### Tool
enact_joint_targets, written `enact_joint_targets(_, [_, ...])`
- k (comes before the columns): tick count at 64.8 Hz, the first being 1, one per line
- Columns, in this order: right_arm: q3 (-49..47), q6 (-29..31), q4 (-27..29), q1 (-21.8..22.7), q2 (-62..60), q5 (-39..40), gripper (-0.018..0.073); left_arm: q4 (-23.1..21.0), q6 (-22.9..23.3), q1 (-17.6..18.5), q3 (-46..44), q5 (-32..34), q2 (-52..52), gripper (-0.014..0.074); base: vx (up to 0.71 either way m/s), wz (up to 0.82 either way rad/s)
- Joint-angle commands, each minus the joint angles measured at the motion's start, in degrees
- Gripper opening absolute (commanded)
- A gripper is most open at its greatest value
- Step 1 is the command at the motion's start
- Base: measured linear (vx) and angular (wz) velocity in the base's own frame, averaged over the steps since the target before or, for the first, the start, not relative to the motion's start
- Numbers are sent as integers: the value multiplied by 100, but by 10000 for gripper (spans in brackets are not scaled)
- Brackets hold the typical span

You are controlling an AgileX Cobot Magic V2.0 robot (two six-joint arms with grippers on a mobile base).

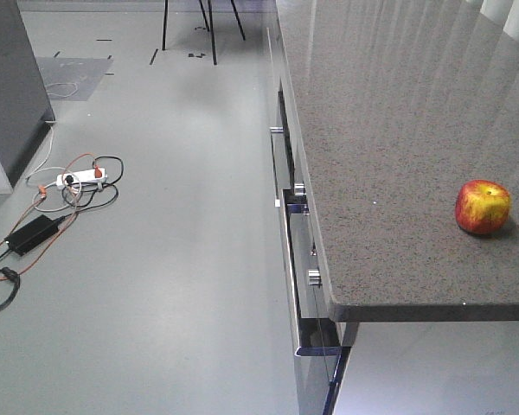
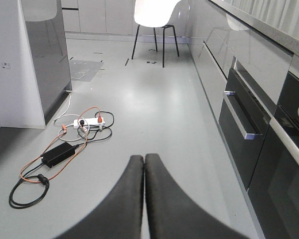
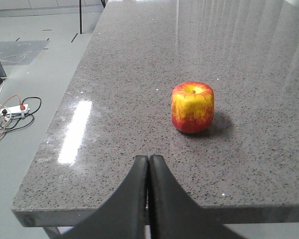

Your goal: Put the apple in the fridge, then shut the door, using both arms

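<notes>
Exterior front-facing view: the apple (image 1: 483, 207) sits at about three o'clock in the frame, resting on the speckled grey counter (image 1: 398, 121) close to its near edge, red with a yellow patch on the side facing the camera. Below the counter's left edge, drawer fronts with round metal knobs (image 1: 313, 277) run down the cabinet face. On the grey floor at nine o'clock lie a white power strip (image 1: 82, 178) and a black power adapter (image 1: 33, 233), tangled in orange and black cables. At ten o'clock a dark grey corner of the fridge (image 1: 13, 82) enters the frame; its door cannot be made out. In the right wrist view, the right gripper (image 3: 148, 159) hangs at six o'clock above the counter's near edge, its two black fingers pressed flat together with nothing between them. The apple (image 3: 192, 107) stands stem-dimple up at one o'clock from the fingertips, near but clear of them. In the left wrist view, the left gripper (image 2: 143, 158) is likewise pinched closed and empty, pointing over open floor. The power strip (image 2: 89, 121) lies at eleven o'clock from it, a white chair (image 2: 157, 12) stands at twelve, and the fridge (image 2: 47, 55) rises at ten o'clock.
</notes>
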State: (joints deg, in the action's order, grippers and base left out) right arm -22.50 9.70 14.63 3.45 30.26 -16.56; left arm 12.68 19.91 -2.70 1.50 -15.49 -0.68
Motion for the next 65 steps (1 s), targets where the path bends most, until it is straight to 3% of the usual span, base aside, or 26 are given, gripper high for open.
enact_joint_targets(1, [-209, 58, -139, 30, 46, 495, 43, -23, 35, 9, 119, 446, -76, -6, 0, 0])
enact_joint_targets(35, [-209, 21, -356, 30, 46, 310, 659, -23, 35, 9, 119, 446, -76, -6, 0, 0])
enact_joint_targets(42, [-209, 60, -410, 30, 46, 407, 690, -23, 35, 85, 119, 447, -76, -6, 0, 0])
enact_joint_targets(65, [-209, -11, -323, 30, 46, 500, 640, -23, 35, 229, 119, 447, -76, -6, 0, 0])
